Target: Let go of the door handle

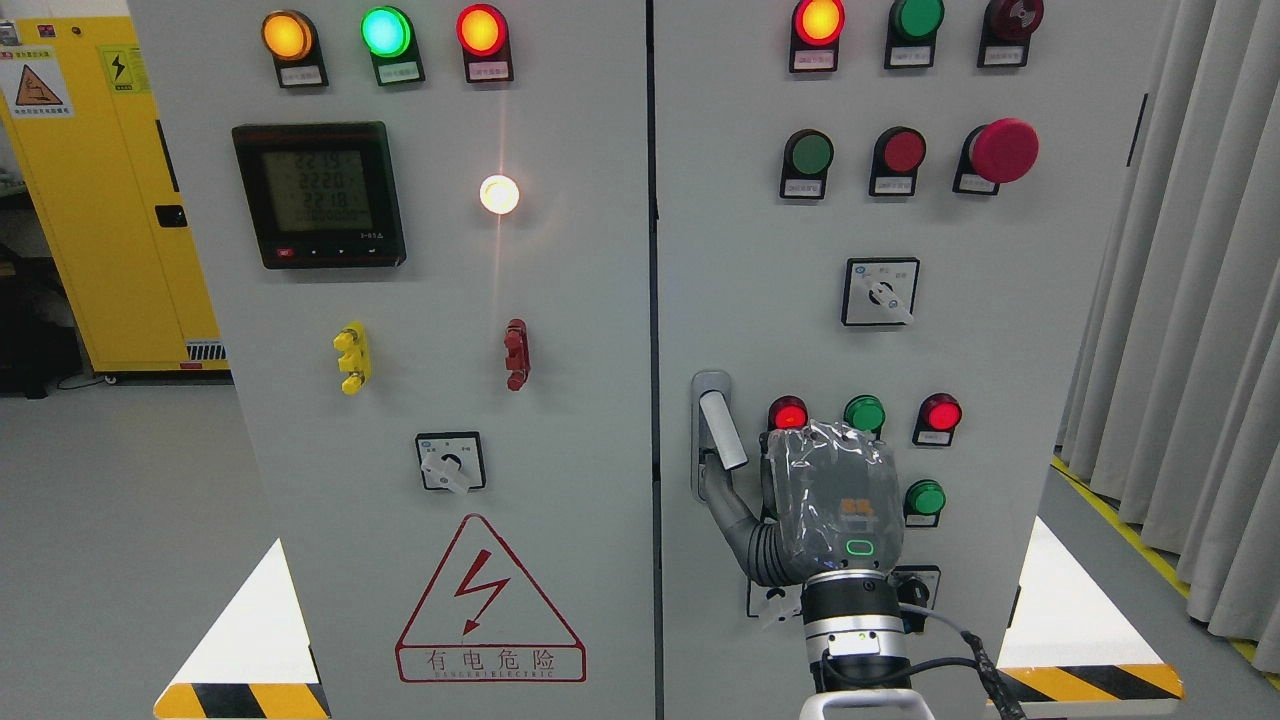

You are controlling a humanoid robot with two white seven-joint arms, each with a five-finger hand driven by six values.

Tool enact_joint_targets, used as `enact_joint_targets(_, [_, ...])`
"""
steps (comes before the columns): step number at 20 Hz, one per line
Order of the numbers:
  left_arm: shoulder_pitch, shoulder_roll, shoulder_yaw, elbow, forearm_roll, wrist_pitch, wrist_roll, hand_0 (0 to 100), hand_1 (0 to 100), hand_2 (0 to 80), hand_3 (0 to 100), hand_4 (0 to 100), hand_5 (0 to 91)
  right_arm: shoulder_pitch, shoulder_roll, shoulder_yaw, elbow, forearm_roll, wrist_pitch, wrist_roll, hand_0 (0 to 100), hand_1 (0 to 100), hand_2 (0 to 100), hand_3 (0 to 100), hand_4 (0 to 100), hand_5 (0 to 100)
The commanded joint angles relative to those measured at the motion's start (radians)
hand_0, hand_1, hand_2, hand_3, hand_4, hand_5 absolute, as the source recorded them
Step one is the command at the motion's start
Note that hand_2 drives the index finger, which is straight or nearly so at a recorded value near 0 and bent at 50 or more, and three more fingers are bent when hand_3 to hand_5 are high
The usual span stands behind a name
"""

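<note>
Reaching right hand (830, 505), thumb touching door handle (722, 430) lower end

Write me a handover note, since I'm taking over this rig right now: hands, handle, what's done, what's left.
Right hand: raised at the right cabinet door, thumb reaching to the base of the handle; whether it still touches cannot be told from behind. It holds nothing.
Left hand: not in view.
Handle: swung out of its recess, tilted.
Done: handle appears let go, or nearly.
Left: draw the right hand clear of the door.
</note>
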Motion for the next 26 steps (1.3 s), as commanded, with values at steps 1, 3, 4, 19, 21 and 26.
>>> enact_joint_targets(1, [0.0, 0.0, 0.0, -0.015, 0.0, 0.0, 0.0, 12, 56, 0.0, 0, 0, 0.0, 0.0, -0.002, 0.0, -0.005, 0.0, 0.0, -0.001, 50, 29, 100, 100, 100, 100])
enact_joint_targets(3, [0.0, 0.0, 0.0, -0.015, 0.0, 0.0, 0.0, 12, 56, 0.0, 0, 0, 0.0, 0.0, -0.002, 0.0, -0.005, 0.0, 0.0, -0.001, 46, 29, 100, 100, 100, 100])
enact_joint_targets(4, [0.0, 0.0, 0.0, -0.015, 0.0, 0.0, 0.0, 12, 56, 0.0, 0, 0, 0.0, 0.0, -0.003, 0.0, -0.007, 0.0, 0.0, -0.001, 43, 29, 100, 100, 100, 100])
enact_joint_targets(19, [0.0, 0.0, 0.0, -0.015, 0.0, 0.0, 0.0, 12, 56, 0.0, 0, 0, 0.0, 0.0, -0.005, -0.015, -0.005, 0.001, -0.001, -0.001, 38, 36, 100, 100, 100, 100])
enact_joint_targets(21, [0.0, 0.0, 0.0, -0.015, 0.0, 0.0, 0.0, 12, 56, 0.0, 0, 0, 0.0, 0.0, -0.005, -0.02, -0.005, 0.0, -0.001, -0.002, 37, 37, 100, 100, 100, 100])
enact_joint_targets(26, [0.0, 0.0, 0.0, -0.015, 0.0, 0.0, 0.0, 12, 56, 0.0, 0, 0, 0.0, -0.001, -0.003, -0.023, -0.005, -0.002, -0.001, -0.002, 37, 36, 100, 100, 100, 100])
